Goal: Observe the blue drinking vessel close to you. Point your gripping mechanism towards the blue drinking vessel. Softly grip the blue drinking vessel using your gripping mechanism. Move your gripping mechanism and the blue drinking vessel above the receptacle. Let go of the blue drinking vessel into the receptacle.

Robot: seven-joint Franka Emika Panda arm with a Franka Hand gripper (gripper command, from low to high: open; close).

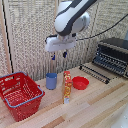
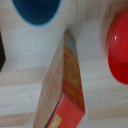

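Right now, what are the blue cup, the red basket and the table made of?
The blue cup looks like smooth matte plastic, one even color. The red basket seems molded plastic, judging by its slotted walls. The table looks like pale wood: plank seams and grain show.

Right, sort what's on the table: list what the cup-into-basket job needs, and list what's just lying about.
Needed for the job:
- blue cup, standing upright on the table
- red basket
- gripper, hanging above the table and holding nothing

Just lying about:
- red bowl
- orange-red box
- toaster oven
- wire rack
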